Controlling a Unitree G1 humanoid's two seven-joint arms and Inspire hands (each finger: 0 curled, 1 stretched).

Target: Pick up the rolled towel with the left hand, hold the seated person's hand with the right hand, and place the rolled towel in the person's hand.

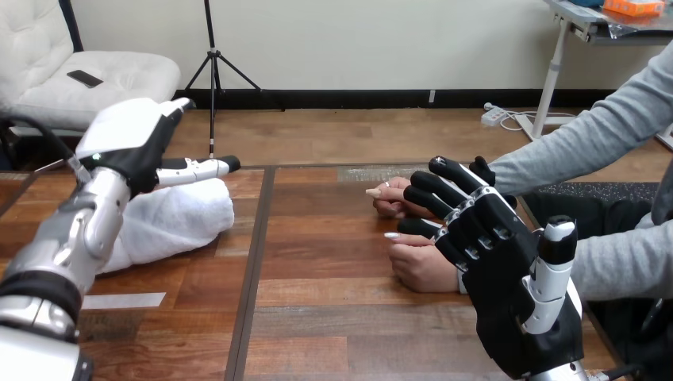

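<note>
Resting on the towel (178, 222) at the counter's (317, 317) left, the left hand (131, 139) is open and holds nothing, while the right hand (508, 270), fingers (444, 171) outstretched, lies over the person's hands (417, 270).

1. You look from the robot's head, forward and down across the wooden table (317, 317).
2. The left arm (79, 230) enters your view at the lower left; the right hand (516, 294) rises from the bottom edge at the right.
3. The camera sits close: the right hand looms large in the foreground, while the person's hands (421, 270) lie just beyond it, reaching in from the right side.
</note>
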